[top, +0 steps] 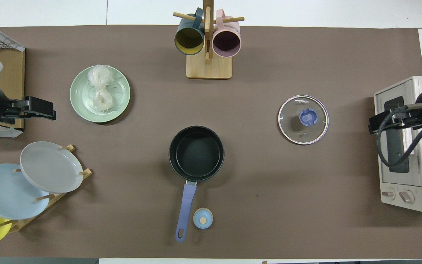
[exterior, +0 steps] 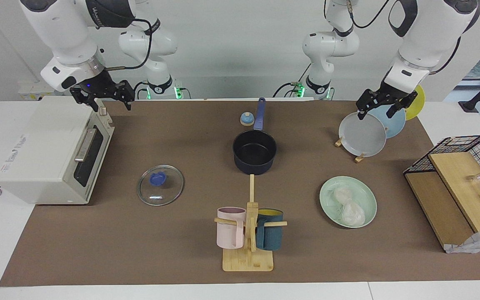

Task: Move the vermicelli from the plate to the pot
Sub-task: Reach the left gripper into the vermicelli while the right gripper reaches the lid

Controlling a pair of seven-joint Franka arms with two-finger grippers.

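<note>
One whitish vermicelli bundle lies on the mint-green plate [exterior: 368,196] [top: 120,99], toward the left arm's end of the table. The dark navy pot [exterior: 254,151] [top: 196,153] stands empty mid-table, nearer to the robots than the plate, with its blue handle [exterior: 259,114] [top: 185,209] pointing toward the robots. My left gripper [exterior: 375,114] [top: 40,109] hangs open and empty near the plate rack. My right gripper [exterior: 113,106] [top: 376,123] hangs open and empty over the toaster oven's front edge.
A glass lid [exterior: 160,185] [top: 303,119] lies between the pot and the toaster oven [exterior: 52,154] [top: 408,146]. A mug tree [exterior: 248,233] [top: 208,40] stands farther from the robots than the pot. The rack of upright plates [exterior: 363,135] [top: 50,167], a wire shelf [exterior: 461,179] and a small blue knob [exterior: 246,119] [top: 202,218] also stand here.
</note>
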